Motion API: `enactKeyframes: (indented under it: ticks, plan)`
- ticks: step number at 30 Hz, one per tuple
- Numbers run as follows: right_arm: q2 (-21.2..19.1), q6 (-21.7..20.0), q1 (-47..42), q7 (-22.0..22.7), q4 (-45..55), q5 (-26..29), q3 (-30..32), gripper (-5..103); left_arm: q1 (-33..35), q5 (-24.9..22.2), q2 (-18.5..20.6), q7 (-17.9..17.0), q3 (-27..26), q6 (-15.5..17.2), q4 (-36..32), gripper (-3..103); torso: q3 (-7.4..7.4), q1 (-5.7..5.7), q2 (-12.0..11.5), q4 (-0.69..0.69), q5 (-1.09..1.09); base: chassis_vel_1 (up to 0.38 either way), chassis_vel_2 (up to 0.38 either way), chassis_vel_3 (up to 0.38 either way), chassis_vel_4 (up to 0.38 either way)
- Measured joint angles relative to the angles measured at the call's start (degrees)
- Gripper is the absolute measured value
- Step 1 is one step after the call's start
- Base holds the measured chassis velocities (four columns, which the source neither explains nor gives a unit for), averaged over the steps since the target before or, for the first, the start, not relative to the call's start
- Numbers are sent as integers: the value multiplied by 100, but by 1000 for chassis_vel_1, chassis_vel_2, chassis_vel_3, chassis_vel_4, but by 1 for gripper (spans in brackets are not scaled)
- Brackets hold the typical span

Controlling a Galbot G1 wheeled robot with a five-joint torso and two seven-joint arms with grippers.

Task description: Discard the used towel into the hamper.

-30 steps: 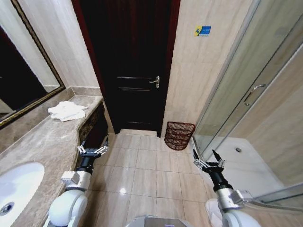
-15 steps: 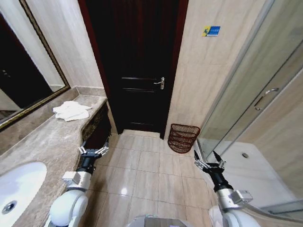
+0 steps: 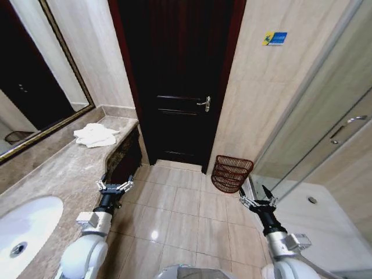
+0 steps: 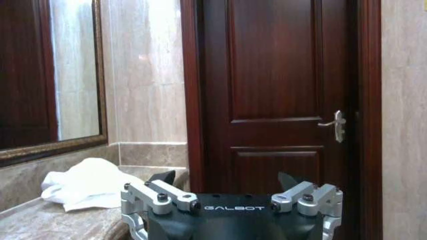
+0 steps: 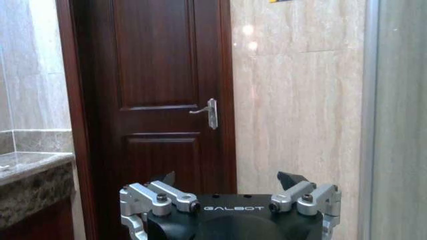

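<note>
Towel on counter beyond spread left gripper; hamper just ahead of spread right gripper.

**What the views cut off or hide**

We see the sink cut by the head view's left edge, and the mirror runs out past the top and left. We cannot read the blue sign on the wall; it is too small. In the left wrist view the towel is partly hidden behind the left gripper, and we cannot tell its folds. The hamper shows us its slats, but its inside is too dark and small to judge. The shower door's handle is just inside the right edge.
</note>
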Motion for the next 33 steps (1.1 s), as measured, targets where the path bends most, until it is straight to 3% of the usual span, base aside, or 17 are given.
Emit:
enactKeyframes:
  ticks: [33]
  plan:
    - [20, 98, -26, -20, -7, 4, 19, 100, 44, 46, -25, 28, -21, -71, -1, 100, 0, 0, 0, 0, 0, -24, 107, 105, -26]
